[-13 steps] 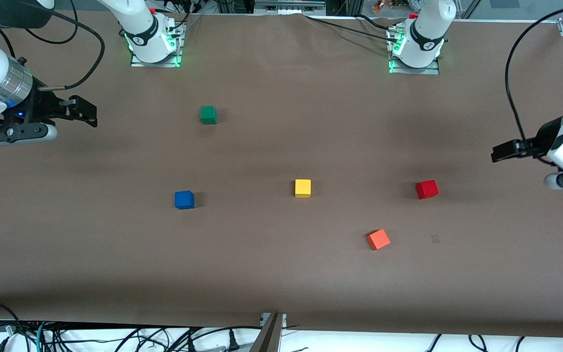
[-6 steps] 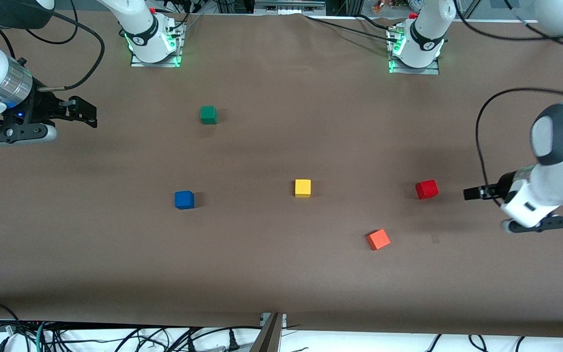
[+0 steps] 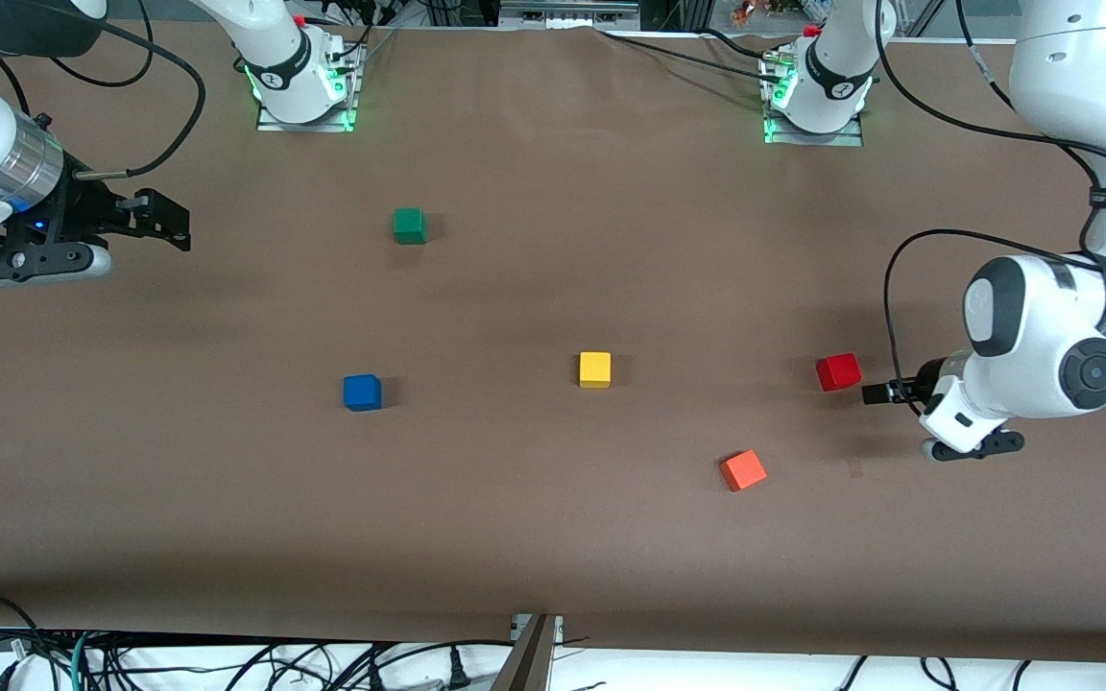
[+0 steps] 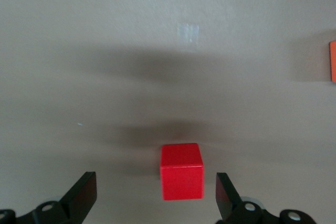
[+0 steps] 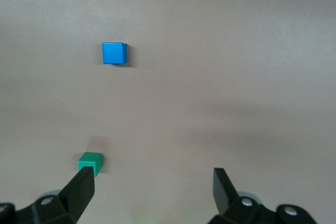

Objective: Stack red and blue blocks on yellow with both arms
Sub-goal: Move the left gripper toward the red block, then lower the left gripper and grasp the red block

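The red block (image 3: 838,371) lies toward the left arm's end of the table. The yellow cube (image 3: 594,369) is at the middle and the blue block (image 3: 362,393) sits toward the right arm's end. My left gripper (image 3: 875,393) hangs low beside the red block, open and not touching it. In the left wrist view the red block (image 4: 181,171) shows just ahead of the open left gripper (image 4: 156,193). My right gripper (image 3: 169,223) waits open over the right arm's end; its wrist view shows the gripper (image 5: 153,187) empty, with the blue block (image 5: 114,53) far off.
An orange cube (image 3: 743,470) lies nearer the front camera than the red block. A green cube (image 3: 409,226) sits farther from the camera than the blue block, also visible as the green cube (image 5: 90,162) by the right gripper's finger. The orange cube (image 4: 333,61) shows at the left wrist view's edge.
The left arm has swung in and down from the table's end to just beside the red block. The right arm and all cubes have stayed still.
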